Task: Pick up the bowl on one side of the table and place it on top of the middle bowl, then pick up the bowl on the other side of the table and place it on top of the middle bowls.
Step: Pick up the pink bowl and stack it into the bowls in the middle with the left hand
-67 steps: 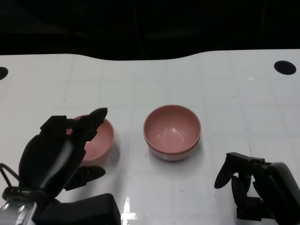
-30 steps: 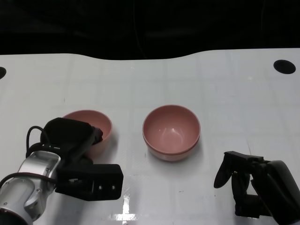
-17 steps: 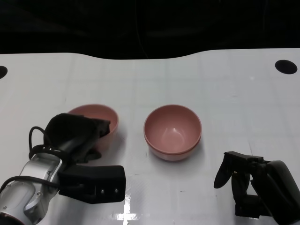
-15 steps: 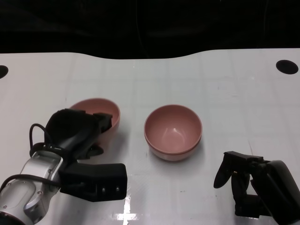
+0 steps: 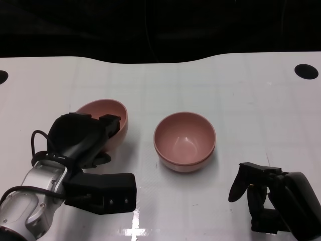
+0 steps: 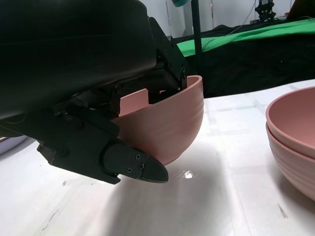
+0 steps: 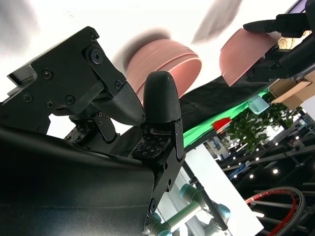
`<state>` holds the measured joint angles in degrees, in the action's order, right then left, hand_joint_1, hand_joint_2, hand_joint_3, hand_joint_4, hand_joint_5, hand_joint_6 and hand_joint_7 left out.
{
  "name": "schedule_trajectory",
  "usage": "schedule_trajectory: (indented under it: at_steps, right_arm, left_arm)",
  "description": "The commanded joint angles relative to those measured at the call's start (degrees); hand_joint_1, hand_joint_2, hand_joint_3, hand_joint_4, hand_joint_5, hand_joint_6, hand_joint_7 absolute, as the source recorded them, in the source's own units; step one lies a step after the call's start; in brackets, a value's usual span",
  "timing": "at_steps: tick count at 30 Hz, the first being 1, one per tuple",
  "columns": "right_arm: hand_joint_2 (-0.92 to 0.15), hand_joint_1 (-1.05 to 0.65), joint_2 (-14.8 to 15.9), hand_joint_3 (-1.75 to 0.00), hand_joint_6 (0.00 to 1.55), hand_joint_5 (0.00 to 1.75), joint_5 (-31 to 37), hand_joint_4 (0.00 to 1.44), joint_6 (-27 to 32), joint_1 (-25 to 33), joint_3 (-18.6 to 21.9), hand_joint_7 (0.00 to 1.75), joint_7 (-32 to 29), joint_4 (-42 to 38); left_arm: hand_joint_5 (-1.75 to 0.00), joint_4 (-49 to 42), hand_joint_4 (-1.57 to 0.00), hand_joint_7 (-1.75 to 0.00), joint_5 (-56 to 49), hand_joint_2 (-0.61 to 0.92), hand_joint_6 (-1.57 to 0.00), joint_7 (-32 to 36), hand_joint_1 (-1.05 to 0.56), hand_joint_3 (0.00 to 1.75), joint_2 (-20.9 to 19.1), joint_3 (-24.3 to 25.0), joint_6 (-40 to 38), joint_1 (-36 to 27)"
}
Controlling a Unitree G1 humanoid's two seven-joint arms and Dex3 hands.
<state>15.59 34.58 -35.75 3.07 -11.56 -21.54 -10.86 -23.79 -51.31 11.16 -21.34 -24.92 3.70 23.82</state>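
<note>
My left hand (image 5: 80,140) grips a pink bowl (image 5: 108,120) by its near rim and holds it tilted, lifted off the white table (image 5: 241,105). In the left wrist view that bowl (image 6: 165,128) hangs above the table with fingers (image 6: 123,162) under it and over its rim. To its right stand two pink bowls (image 5: 184,141) nested one in the other at the table's middle, also seen in the left wrist view as stacked bowls (image 6: 293,142). My right hand (image 5: 273,201) rests low at the near right, fingers curled, holding nothing.
A black hole (image 5: 305,71) is set in the table at the far right and another hole (image 5: 2,77) at the far left edge. Beyond the table's far edge all is dark.
My left hand closed on the left bowl, then raised and tilted it, shifting it slightly toward the middle stack. The right hand has stayed where it was.
</note>
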Motion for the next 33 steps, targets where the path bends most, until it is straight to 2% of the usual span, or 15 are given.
schedule_trajectory:
  at_steps: [1, 12, 13, 14, 15, 16, 19, 24, 30, 33]
  right_arm:
    - [-0.15, -0.10, 0.12, -1.66, 0.84, 1.75, -0.26, 0.96, -0.28, 0.01, 0.35, 1.52, -0.24, -0.36]
    - [-0.15, -0.10, 0.05, -1.66, 0.84, 1.75, -0.28, 0.96, -0.08, 0.08, 0.36, 1.52, -0.08, -0.14]
    - [-0.16, -0.11, 0.01, -1.66, 0.84, 1.75, -0.31, 0.96, 0.07, 0.13, 0.35, 1.52, 0.05, 0.03]
    - [-0.16, -0.11, -0.12, -1.66, 0.84, 1.75, -0.25, 0.96, 0.19, 0.24, 0.19, 1.52, 0.15, 0.17]
    - [-0.16, -0.10, -0.21, -1.66, 0.85, 1.75, -0.20, 0.97, 0.26, 0.31, 0.08, 1.53, 0.20, 0.25]
    - [-0.15, -0.10, -0.27, -1.66, 0.85, 1.75, -0.16, 0.97, 0.27, 0.35, 0.01, 1.53, 0.21, 0.26]
    - [-0.15, -0.10, -0.23, -1.66, 0.84, 1.75, 0.45, 0.97, 0.29, 0.31, 0.02, 1.53, -0.03, 0.27]
    - [-0.15, -0.10, -0.29, -1.65, 0.84, 1.75, 0.29, 0.97, 0.31, 0.34, 0.09, 1.52, 0.25, 0.30]
    - [-0.15, -0.10, -0.26, -1.65, 0.84, 1.75, 0.21, 0.97, 0.21, 0.31, 0.10, 1.53, 0.39, 0.14]
    - [-0.15, -0.10, -0.25, -1.65, 0.84, 1.75, 0.02, 0.97, 0.10, 0.29, 0.09, 1.52, 0.54, 0.03]
  left_arm:
    - [-1.75, 0.67, -0.86, -1.61, 0.00, 0.88, -0.62, 0.69, -0.23, 0.19, -1.07, 0.24, -0.27, -0.41]
    - [-1.75, 2.45, -0.86, -1.60, 0.39, 0.88, -0.63, 1.84, -0.23, 0.20, -0.74, 0.58, 0.91, -0.23]
    - [-1.75, 3.81, -0.85, -1.55, 0.69, 0.81, -0.68, 2.71, -0.22, 0.33, -0.49, 0.82, 1.80, -0.10]
    - [-1.75, 5.39, -0.85, -1.53, 1.81, 0.71, -0.71, 5.15, -0.22, 0.53, 1.69, 0.85, 4.14, 1.05]
    - [-1.75, 6.33, -0.89, -1.48, 2.60, 0.60, -0.77, 6.88, -0.23, 0.82, 3.29, 0.83, 5.81, 1.88]
    - [-1.75, 6.63, -0.90, -1.46, 3.09, 0.55, -0.80, 7.95, -0.24, 0.94, 4.28, 0.77, 6.82, 2.41]
    - [-1.75, 6.19, -0.91, -1.46, 3.17, 0.45, -0.80, 9.93, -0.24, 1.13, 6.25, 0.36, 8.84, 3.26]
    - [-1.75, 5.66, -0.92, -1.47, 2.61, 0.40, -0.80, 10.47, -0.23, 1.19, 7.04, 0.68, 9.87, 3.53]
    - [-1.75, 6.11, -0.90, -1.35, 2.94, 0.43, -0.82, 9.54, -0.22, 1.08, 7.75, 0.38, 10.05, 3.60]
    - [-1.75, 5.81, -0.90, -1.37, 3.18, 0.45, -0.83, 9.07, -0.21, 1.08, 8.12, 0.05, 10.44, 3.79]
